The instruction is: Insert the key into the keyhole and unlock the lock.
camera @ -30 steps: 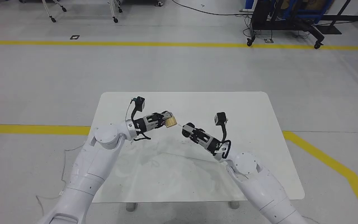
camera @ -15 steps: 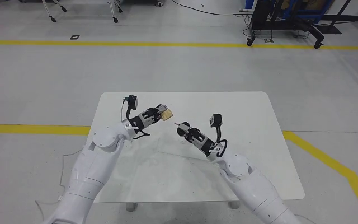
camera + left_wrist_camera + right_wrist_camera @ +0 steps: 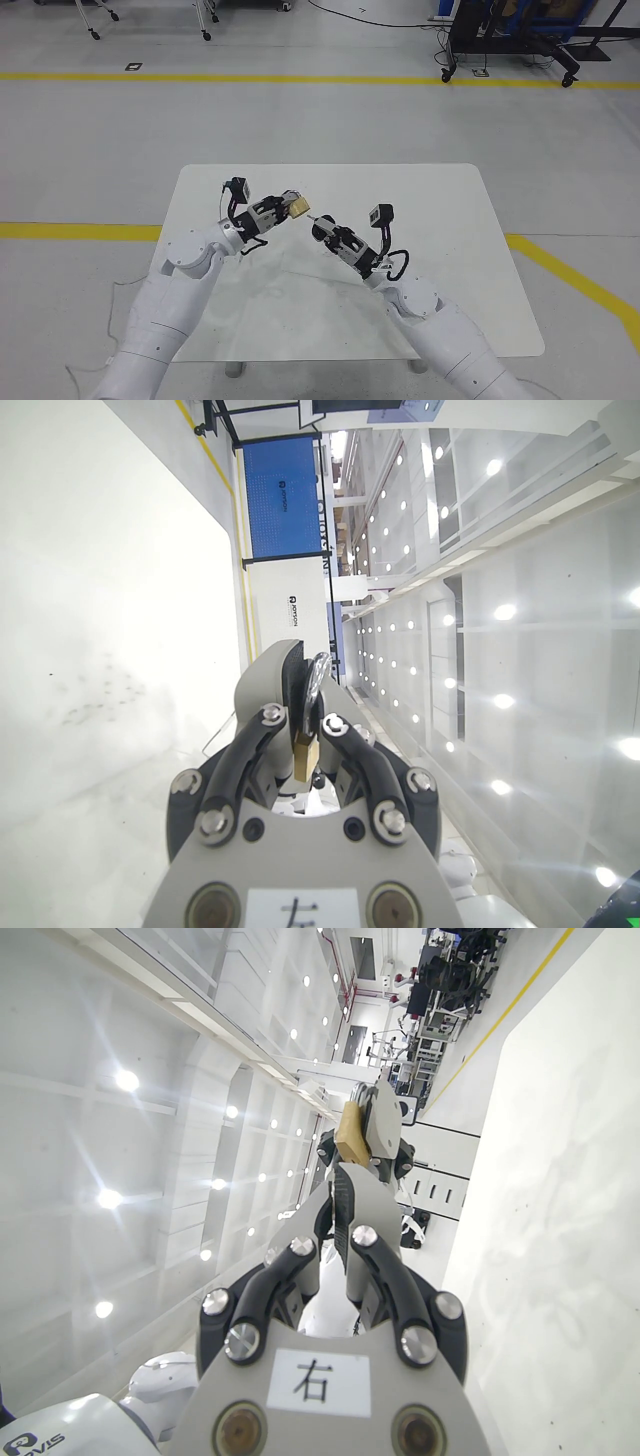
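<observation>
A brass padlock (image 3: pixel 299 207) with a silver shackle is held above the white table (image 3: pixel 440 200) by my left gripper (image 3: pixel 288 204), which is shut on it. In the left wrist view the shackle (image 3: pixel 317 682) sits between the pads and the brass body (image 3: pixel 305 760) hangs back toward the wrist. My right gripper (image 3: pixel 320 227) is shut on the key, whose thin tip (image 3: pixel 311 218) points at the lock's underside. In the right wrist view my right gripper (image 3: pixel 343 1180) almost touches the padlock (image 3: pixel 351 1134); the key is hidden between the closed fingers.
Both arms meet over the middle-left of the table. A yellow floor line (image 3: pixel 300 77) runs behind it, and dark equipment racks (image 3: pixel 520 30) stand far back right. Table edges lie well away from the grippers.
My right gripper has moved left toward the padlock, closing the gap. The left gripper has shifted slightly back and left with the lock, tilting it toward the key.
</observation>
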`<state>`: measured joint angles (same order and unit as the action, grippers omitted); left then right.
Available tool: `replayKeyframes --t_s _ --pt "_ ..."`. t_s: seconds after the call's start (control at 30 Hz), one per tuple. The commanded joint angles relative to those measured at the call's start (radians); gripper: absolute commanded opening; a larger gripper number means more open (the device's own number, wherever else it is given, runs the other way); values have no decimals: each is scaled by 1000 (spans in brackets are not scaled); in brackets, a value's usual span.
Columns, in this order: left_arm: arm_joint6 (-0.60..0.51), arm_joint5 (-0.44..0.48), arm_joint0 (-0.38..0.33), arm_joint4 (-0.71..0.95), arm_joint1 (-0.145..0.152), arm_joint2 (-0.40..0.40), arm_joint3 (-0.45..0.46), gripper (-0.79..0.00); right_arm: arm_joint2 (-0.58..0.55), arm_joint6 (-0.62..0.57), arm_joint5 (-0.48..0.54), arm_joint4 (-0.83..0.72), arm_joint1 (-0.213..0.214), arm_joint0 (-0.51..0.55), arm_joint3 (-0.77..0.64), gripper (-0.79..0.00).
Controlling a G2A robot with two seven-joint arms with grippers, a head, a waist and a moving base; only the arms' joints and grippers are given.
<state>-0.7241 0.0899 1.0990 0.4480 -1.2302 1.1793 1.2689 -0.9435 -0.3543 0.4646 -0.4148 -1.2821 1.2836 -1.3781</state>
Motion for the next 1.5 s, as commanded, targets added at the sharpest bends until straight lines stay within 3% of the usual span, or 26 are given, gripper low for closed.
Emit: replayKeyframes --t_s 0.0,0.17,0.33,0.87,1.47 --pt "29 -14 8 5 -1 0 7 -785 4 99 -22 119 -2 9 -17 -785" --pt "89 -35 13 -32 -2 -2 27 -785 57 241 -114 221 -22 25 -59 -785" --pt "117 -31 19 -82 -1 -6 45 -785 75 319 -126 210 -41 16 -38 -785" --pt "165 -43 35 -170 1 -8 82 -785 66 353 -105 240 -64 21 -21 -785" --pt "162 -34 44 -175 -1 -4 92 -785 40 369 -163 290 -78 40 -57 -785"
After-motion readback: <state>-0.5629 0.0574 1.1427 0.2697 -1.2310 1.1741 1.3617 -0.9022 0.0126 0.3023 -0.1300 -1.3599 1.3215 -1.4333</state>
